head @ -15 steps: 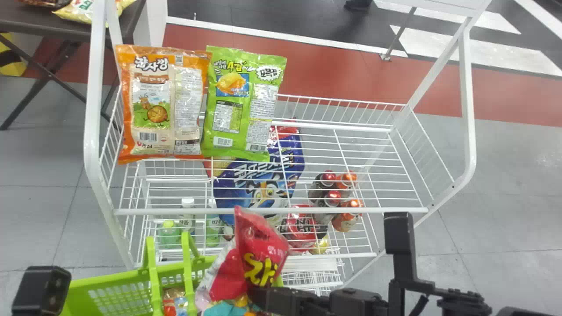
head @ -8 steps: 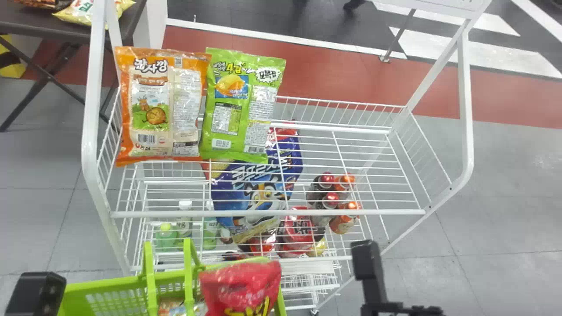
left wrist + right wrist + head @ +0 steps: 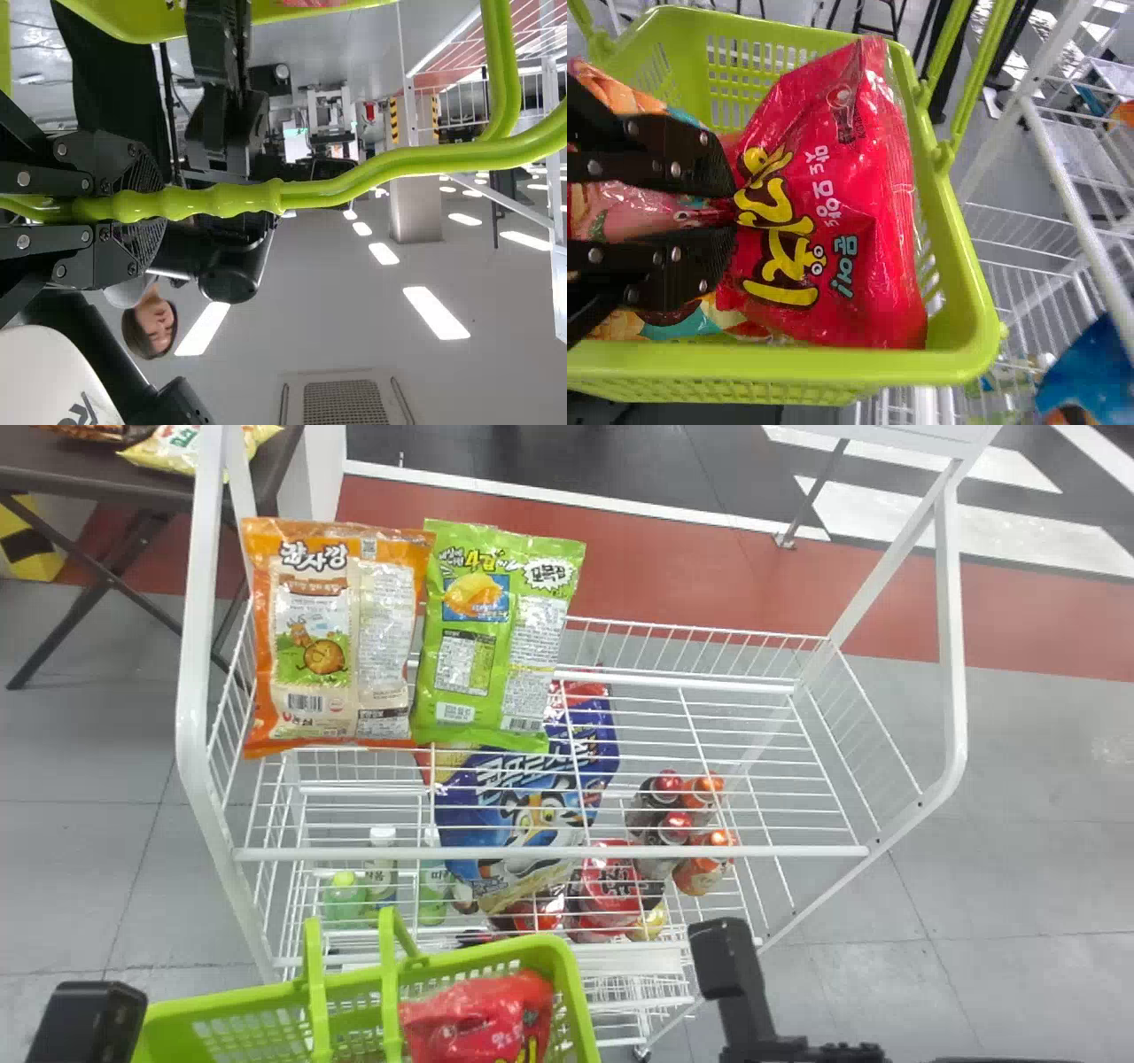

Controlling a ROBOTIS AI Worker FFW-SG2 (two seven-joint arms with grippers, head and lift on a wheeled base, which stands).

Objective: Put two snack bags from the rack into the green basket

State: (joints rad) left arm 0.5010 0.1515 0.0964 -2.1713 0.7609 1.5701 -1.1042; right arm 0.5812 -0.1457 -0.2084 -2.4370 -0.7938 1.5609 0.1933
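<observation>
Head view. The white wire rack [image 3: 549, 853] bears two candidate bags on its upper tier, at the far left: one orange-and-cream plastic snack bag [image 3: 306, 646] and, just beside it to the right, one bright green plastic snack bag [image 3: 483, 629]. Lower tiers hold one blue printed pouch [image 3: 483, 806], four bottles with red or orange caps [image 3: 700, 877] and three bottles at the left [image 3: 345, 903]. One yellow bag [image 3: 177, 452] lies on the dark worktop [image 3: 62, 456], far left. Near left, one glossy red plastic snack bag [image 3: 483, 1019] is within the rim of the lime-green slotted basket [image 3: 580, 1001].

Left wrist view. The left claw [image 3: 137, 208] is closed around the basket's smooth green handle [image 3: 425, 159], presumably to steady it.

Right wrist view. The right claw [image 3: 713, 212] is opening on the red bag, over the basket's interior. Orange-and-teal packaging [image 3: 620, 97] lies below; its number of bags cannot be told. Progress, as judged: one bag is at its destination and being released. If the packaging beneath counts as the first bag, only the release is left; otherwise one more bag is due from the rack.
</observation>
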